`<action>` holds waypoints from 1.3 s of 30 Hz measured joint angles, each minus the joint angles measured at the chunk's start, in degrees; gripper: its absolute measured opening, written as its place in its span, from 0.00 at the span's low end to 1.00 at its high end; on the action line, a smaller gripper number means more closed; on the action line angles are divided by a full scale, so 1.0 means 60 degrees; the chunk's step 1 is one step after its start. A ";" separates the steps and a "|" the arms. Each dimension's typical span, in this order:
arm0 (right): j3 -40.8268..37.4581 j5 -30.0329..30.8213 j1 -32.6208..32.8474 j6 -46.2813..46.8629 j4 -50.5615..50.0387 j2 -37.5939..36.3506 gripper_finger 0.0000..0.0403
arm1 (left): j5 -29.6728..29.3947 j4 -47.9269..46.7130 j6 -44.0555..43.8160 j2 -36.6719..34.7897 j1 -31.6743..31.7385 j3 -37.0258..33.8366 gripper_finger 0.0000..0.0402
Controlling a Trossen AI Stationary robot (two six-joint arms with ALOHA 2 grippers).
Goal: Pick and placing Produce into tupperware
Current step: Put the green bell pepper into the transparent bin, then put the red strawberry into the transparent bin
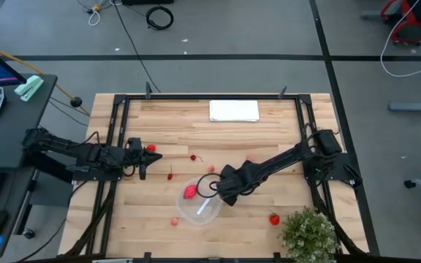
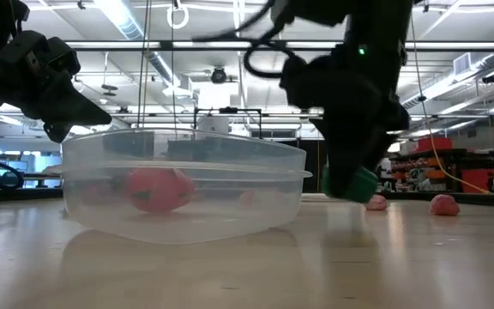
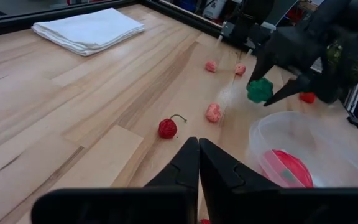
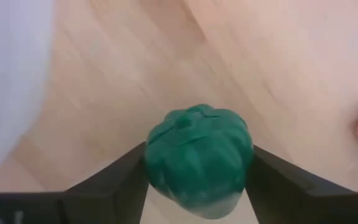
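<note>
I'm seeing a pale wood-plank table (image 1: pixel 269 139) under strip-lit rafters, a folded white cloth (image 3: pixel 89 28) lying at its far edge. My right gripper (image 4: pixel 197 171) is pinching a knobbly green toy vegetable (image 4: pixel 199 160) just beside the round clear tupperware (image 2: pixel 183 184), which is holding a red fruit (image 2: pixel 157 189). The left gripper (image 3: pixel 197 165) is hovering near a cherry (image 3: pixel 168 127), jaws pressed together.

Right gripper (image 3: pixel 267 93) low at mid-table, fingers clamped; left gripper (image 3: pixel 197 155) shut, raised.

A robotics lab: wooden table (image 1: pixel 167 120) in a black frame, cables on grey floor, ceiling strip lights (industrial hall)
</note>
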 joint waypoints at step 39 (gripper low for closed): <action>0.0018 0.0199 -0.0036 -0.5777 0.6891 0.0408 0.72 | 0.0106 -0.0015 -0.0376 0.0000 0.0002 0.0000 0.06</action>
